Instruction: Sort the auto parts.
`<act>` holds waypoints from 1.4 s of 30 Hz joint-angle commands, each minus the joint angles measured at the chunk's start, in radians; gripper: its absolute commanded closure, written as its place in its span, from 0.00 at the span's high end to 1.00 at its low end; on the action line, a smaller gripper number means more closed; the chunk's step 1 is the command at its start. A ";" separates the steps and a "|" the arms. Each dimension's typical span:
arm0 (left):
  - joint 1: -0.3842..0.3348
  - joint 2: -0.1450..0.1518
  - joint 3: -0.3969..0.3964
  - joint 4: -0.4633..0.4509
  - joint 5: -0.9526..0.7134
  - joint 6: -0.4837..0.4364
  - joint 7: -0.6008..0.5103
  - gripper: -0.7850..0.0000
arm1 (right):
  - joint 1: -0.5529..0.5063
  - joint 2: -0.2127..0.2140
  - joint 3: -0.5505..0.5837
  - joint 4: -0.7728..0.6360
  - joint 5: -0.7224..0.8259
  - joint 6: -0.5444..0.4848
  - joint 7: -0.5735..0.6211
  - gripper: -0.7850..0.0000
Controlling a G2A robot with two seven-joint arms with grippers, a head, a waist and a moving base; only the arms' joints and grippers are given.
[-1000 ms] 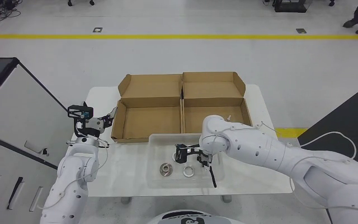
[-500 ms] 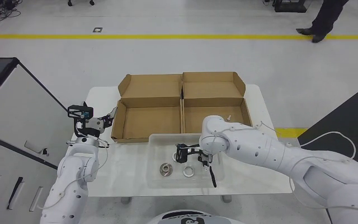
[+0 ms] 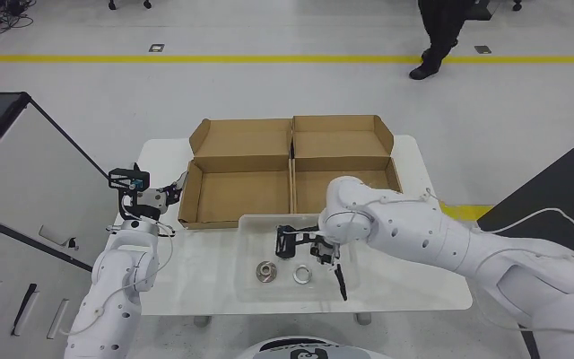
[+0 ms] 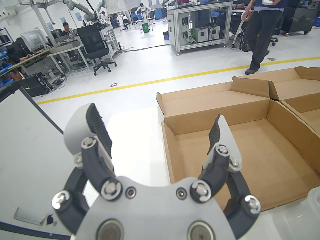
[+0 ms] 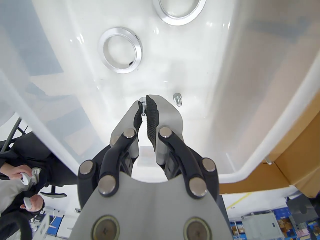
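Held: small silver threaded bolt (image 5: 142, 101), pinched by its shank at the very tips of the right pincer (image 5: 144, 109), which is closed on it, low inside the clear plastic bin (image 5: 190, 61) at the near edge of the counter (image 3: 179, 269).

Grip looks shallow and on thread. Likely risk: the bolt twists or slips out on the lift, or clips the bin wall going over.

A second matching bolt (image 5: 177, 99) lies just beside. Two silver metal rings (image 5: 120, 49) sit farther along the bin floor, so a dropped bolt could land among them.

Two open cardboard boxes (image 3: 235, 193) stand along the far edge; choosing the wrong box is possible.

The left pincer (image 4: 157, 118) is open and empty, by the counter's left edge.
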 commanded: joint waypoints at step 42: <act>0.000 0.000 0.000 0.000 0.000 0.000 0.000 1.00 | 0.071 0.321 0.281 -0.099 0.641 -0.661 -0.662 0.00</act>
